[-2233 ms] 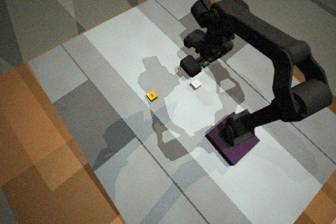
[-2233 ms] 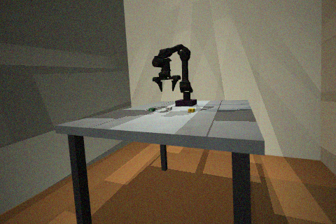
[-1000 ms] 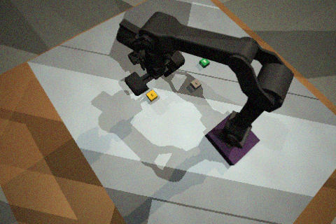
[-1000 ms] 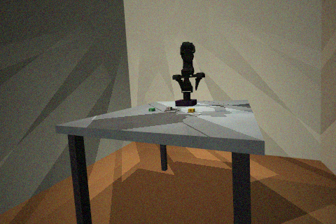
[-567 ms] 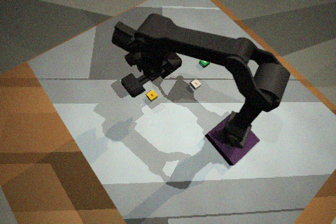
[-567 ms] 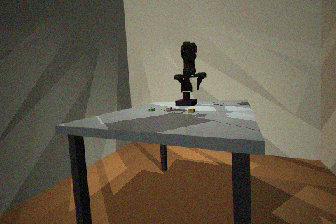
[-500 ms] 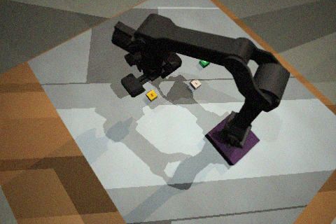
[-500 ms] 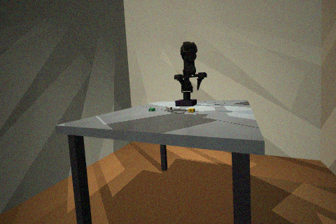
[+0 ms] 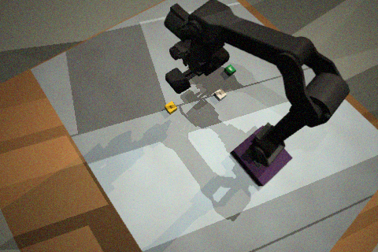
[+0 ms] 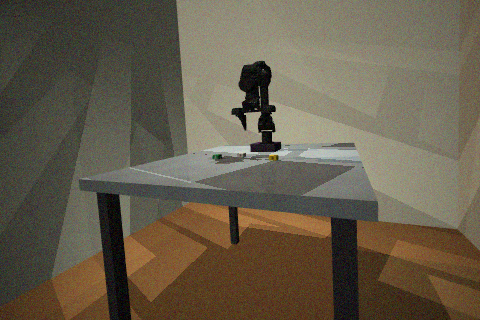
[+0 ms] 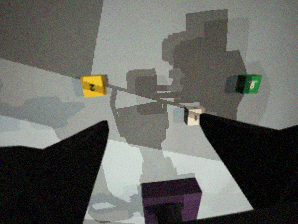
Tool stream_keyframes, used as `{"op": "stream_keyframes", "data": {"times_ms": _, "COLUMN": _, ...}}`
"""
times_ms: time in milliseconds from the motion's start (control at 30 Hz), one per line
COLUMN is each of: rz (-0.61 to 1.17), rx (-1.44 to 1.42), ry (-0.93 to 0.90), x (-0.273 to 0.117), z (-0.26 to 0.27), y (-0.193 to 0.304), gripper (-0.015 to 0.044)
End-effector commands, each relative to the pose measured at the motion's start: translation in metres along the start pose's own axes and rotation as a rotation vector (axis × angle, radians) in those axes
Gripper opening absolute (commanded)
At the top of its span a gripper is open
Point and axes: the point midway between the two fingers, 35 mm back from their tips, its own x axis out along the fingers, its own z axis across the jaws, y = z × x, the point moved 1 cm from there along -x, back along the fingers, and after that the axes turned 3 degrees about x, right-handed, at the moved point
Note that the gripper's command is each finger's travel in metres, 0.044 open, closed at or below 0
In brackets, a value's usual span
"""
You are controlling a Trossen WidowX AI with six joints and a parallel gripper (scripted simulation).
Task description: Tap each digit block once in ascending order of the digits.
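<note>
The claw [image 11: 152,137] hangs above the tabletop [image 9: 118,67] with its jaws spread wide and nothing between them. In the wrist view the yellow block [image 11: 94,85] marked 2 lies far left, the green block [image 11: 245,83] far right, and the white block [image 11: 193,116] sits between them, just beside the right finger [image 11: 250,155]. The arm's purple base [image 9: 272,167] stands well apart from all three.

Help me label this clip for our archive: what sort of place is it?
Probably a bare test room: one grey table on a wooden floor by plain walls, carrying only a robot arm and three small numbered blocks.
</note>
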Motion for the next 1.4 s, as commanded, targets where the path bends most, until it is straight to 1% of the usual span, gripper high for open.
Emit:
{"op": "stream_keyframes", "data": {"times_ms": 0, "rz": 0.002, "rx": 0.000, "ry": 0.004, "x": 0.001, "z": -0.061, "y": 0.025, "gripper": 0.0400}}
{"op": "stream_keyframes", "data": {"times_ms": 100, "rz": 0.004, "rx": 0.000, "ry": 0.006, "x": 0.002, "z": -0.090, "y": 0.042, "gripper": 0.0400}}
{"op": "stream_keyframes", "data": {"times_ms": 333, "rz": 0.004, "rx": 0.000, "ry": 0.006, "x": 0.003, "z": -0.092, "y": 0.043, "gripper": 0.0400}}
{"op": "stream_keyframes", "data": {"times_ms": 400, "rz": 0.004, "rx": 0.000, "ry": 0.006, "x": 0.014, "z": -0.092, "y": 0.042, "gripper": 0.0348}}
{"op": "stream_keyframes", "data": {"times_ms": 500, "rz": 0.004, "rx": 0.000, "ry": 0.006, "x": 0.060, "z": -0.093, "y": 0.041, "gripper": 0.0269}}
{"op": "stream_keyframes", "data": {"times_ms": 567, "rz": 0.004, "rx": 0.000, "ry": 0.006, "x": 0.081, "z": -0.092, "y": 0.043, "gripper": 0.0216}}
{"op": "stream_keyframes", "data": {"times_ms": 800, "rz": 0.004, "rx": 0.000, "ry": 0.006, "x": 0.084, "z": -0.092, "y": 0.044, "gripper": 0.0033}}
{"op": "stream_keyframes", "data": {"times_ms": 833, "rz": 0.004, "rx": 0.000, "ry": 0.006, "x": 0.084, "z": -0.092, "y": 0.044, "gripper": 0.0020}}
{"op": "stream_keyframes", "data": {"times_ms": 1233, "rz": 0.004, "rx": 0.000, "ry": 0.006, "x": 0.084, "z": -0.092, "y": 0.044, "gripper": 0.0020}}
{"op": "stream_keyframes", "data": {"times_ms": 1367, "rz": 0.004, "rx": 0.000, "ry": 0.006, "x": 0.089, "z": -0.092, "y": 0.044, "gripper": 0.0020}}
